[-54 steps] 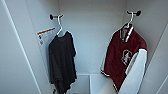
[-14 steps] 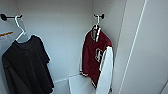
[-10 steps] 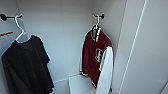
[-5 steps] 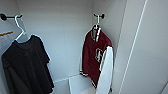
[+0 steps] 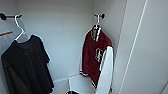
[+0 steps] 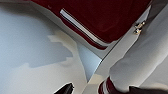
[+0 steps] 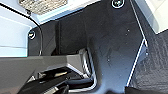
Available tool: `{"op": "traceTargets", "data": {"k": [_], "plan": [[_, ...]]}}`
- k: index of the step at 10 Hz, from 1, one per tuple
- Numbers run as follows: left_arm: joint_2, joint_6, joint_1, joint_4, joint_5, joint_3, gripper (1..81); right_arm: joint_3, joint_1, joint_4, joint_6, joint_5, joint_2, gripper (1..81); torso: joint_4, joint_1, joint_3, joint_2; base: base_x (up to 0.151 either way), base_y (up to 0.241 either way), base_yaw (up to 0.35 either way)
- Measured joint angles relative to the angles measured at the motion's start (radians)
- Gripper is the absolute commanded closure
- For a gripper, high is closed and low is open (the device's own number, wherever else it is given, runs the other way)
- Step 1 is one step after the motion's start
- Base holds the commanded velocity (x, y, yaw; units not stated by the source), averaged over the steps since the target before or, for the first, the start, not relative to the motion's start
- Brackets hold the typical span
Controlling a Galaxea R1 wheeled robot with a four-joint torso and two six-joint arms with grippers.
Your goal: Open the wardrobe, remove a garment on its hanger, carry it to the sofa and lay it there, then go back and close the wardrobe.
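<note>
The wardrobe [image 5: 65, 37] stands open, showing its white interior. The garment [image 5: 93, 56], a dark red jacket with white sleeves, hangs from a hook on the right on its thin white hanger [image 5: 98, 22]. In the left wrist view its red hem [image 6: 100, 20] and a white sleeve [image 6: 140, 57] with a striped cuff are very close. My left gripper [image 6: 102, 89] is open just under the jacket, and the cuff sits between its dark fingertips [image 6: 66, 88]. The right wrist view holds my own dark plate [image 7: 105, 37].
A black T-shirt [image 5: 25, 65] hangs on another white hanger [image 5: 18, 27] from a separate hook on the left. The open white door [image 5: 150, 50] stands close on the right. A low white shelf [image 5: 77, 83] lies under the jacket.
Since the oldest frame the camera has turned right, so the jacket sits nearer the middle. Over the last second and a half my left gripper has moved up.
</note>
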Motion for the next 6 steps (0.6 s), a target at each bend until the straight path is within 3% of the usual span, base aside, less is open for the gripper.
{"op": "traceTargets", "data": {"k": [4, 6], "plan": [[0.000, -0.003, -0.149, -0.096, 0.037, 0.019, 1.0, 0.000, 0.003, 0.000, 0.000, 0.006, 0.000, 1.0, 0.000, 0.001, -0.041, 0.000, 0.000, 0.000, 0.000], [0.000, -0.003, -0.227, -0.154, 0.064, 0.048, 1.0, 0.000, 0.011, 0.000, 0.003, 0.012, 0.003, 1.0, 0.000, 0.001, -0.039, 0.001, 0.000, 0.000, 0.000]]}}
